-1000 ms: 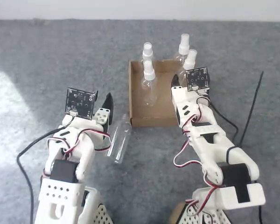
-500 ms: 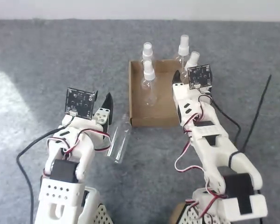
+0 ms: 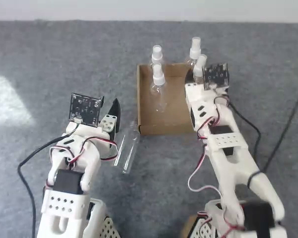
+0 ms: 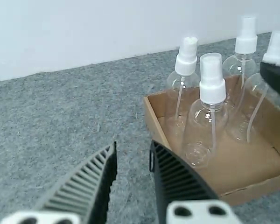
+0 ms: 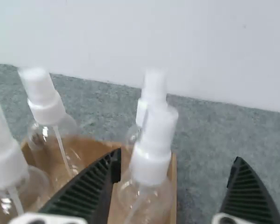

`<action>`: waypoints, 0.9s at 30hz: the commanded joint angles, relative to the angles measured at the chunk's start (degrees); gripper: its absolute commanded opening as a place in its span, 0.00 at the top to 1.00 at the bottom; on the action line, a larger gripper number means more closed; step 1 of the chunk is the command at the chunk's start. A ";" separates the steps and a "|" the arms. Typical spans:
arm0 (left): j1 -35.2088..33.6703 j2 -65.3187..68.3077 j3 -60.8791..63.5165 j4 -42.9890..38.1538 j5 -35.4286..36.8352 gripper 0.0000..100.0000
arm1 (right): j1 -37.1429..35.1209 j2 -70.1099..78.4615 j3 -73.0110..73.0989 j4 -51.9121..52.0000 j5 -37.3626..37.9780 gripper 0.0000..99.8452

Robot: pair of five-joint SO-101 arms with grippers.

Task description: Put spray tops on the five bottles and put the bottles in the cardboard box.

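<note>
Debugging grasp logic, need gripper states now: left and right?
Left gripper: slightly open, empty.
Right gripper: wide open, straddling a capped bottle, not clamped on it.

We're looking at a robotics test bench here, the small lab or maker's-room kind. Two white plastic arms, the left arm [image 3: 74, 163] and the right arm [image 3: 228, 158], sit side by side with their red, white and black servo wires [image 3: 78, 154] looped out in the open. A bare camera circuit board [image 3: 86, 108] rides on the left wrist, uncased. A black cable [image 3: 20, 165] trails loose across the work surface, which is a sheet of grey felt [image 3: 49, 54] running back to a plain white wall [image 4: 84, 28]. The props are simple practice pieces: a shallow cardboard box [image 3: 174, 116] and clear spray bottles [image 3: 159, 89].
</note>
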 commanded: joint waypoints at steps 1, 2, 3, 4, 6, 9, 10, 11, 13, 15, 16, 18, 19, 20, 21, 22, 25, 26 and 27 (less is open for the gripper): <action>-0.44 0.09 -0.48 -1.58 -0.26 0.90 | -0.04 -13.58 -8.70 16.75 0.53 0.69; -0.44 0.09 -0.48 -1.58 -0.26 0.90 | -0.75 -16.04 -10.20 20.53 0.53 0.69; -0.44 0.09 -0.48 -1.58 -0.26 0.90 | -1.71 -18.07 -11.78 25.19 0.53 0.69; -0.44 0.09 -0.48 -1.58 -0.26 0.90 | -2.77 -20.00 -13.36 29.85 0.53 0.69; -0.44 0.09 -0.57 -1.58 -0.26 0.90 | -6.73 -22.81 -16.09 39.43 0.35 0.69; -1.32 0.09 -0.92 -1.49 -0.70 0.90 | -14.64 -24.04 -19.08 51.38 -2.11 0.69; -2.46 0.09 -1.36 -1.41 -0.70 0.90 | -17.10 -24.04 -19.60 53.93 -4.66 0.69; -3.96 0.53 -2.24 -1.32 -0.70 0.90 | -19.65 -23.96 -19.78 55.52 -6.86 0.69; -10.02 0.62 -4.09 -1.32 -1.67 0.90 | -24.04 -23.96 -19.78 57.80 -10.29 0.69; -17.14 1.14 -6.20 -1.32 -4.66 0.91 | -27.91 -23.96 -19.52 59.30 -12.92 0.69; -21.01 2.02 -7.08 -1.32 -5.71 0.93 | -29.85 -23.87 -19.43 60.09 -14.42 0.69; -27.69 5.19 -8.84 -1.93 -6.77 0.94 | -33.63 -22.81 -18.73 60.44 -18.02 0.69; -30.77 7.47 -10.51 -2.73 -7.38 0.94 | -35.65 -21.76 -18.46 60.26 -19.78 0.69; -33.49 10.11 -12.70 -3.25 -8.35 0.94 | -37.41 -20.18 -18.20 60.00 -21.19 0.69; -36.22 13.36 -15.52 -3.34 -9.05 0.93 | -38.99 -18.24 -18.29 60.00 -22.59 0.69; -38.51 16.97 -18.86 -2.99 -9.85 0.92 | -40.22 -16.04 -18.46 60.00 -23.91 0.69; -42.99 28.40 -29.93 1.14 -11.87 0.87 | -42.51 -9.10 -20.31 60.00 -29.54 0.69; -43.69 32.00 -33.36 2.81 -13.01 0.86 | -42.77 -6.64 -21.36 60.00 -31.47 0.69; -44.31 35.16 -36.26 4.04 -14.24 0.85 | -42.95 -4.26 -22.59 60.00 -33.23 0.69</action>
